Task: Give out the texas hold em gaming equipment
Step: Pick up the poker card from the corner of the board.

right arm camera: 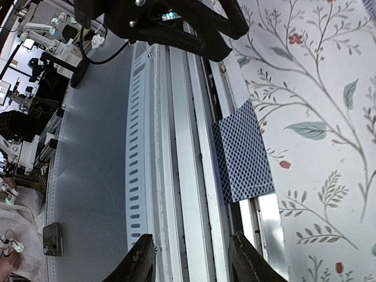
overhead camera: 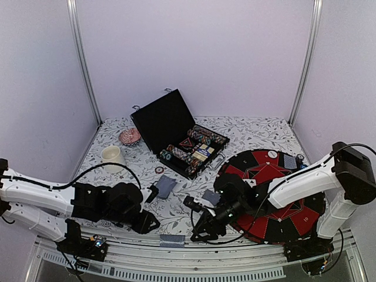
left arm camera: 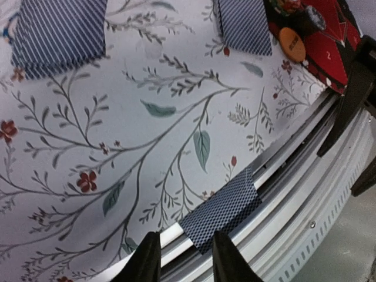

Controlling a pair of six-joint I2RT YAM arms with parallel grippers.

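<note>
A grey-blue-backed playing card [overhead camera: 172, 239] lies at the table's near edge and overhangs the rail; it also shows in the left wrist view [left arm camera: 226, 208] and the right wrist view [right arm camera: 241, 153]. My left gripper [overhead camera: 150, 223] [left arm camera: 183, 261] is open and empty, just left of this card. My right gripper [overhead camera: 200, 232] [right arm camera: 191, 261] is open and empty, just right of it, above the rail. Two more card piles [overhead camera: 166, 186] [overhead camera: 210, 197] lie on the cloth. An open black case [overhead camera: 176, 126] holds the poker chips [overhead camera: 194, 150]. An orange button disc [left arm camera: 292, 44] lies by the mat.
A red and black round mat [overhead camera: 276, 194] lies at the right with a white button disc [overhead camera: 272, 154] and a card [overhead camera: 289, 161] on it. A cream cup [overhead camera: 112, 155] and a pink dish [overhead camera: 130, 136] stand at the back left. A single chip [overhead camera: 159, 170] lies near the case.
</note>
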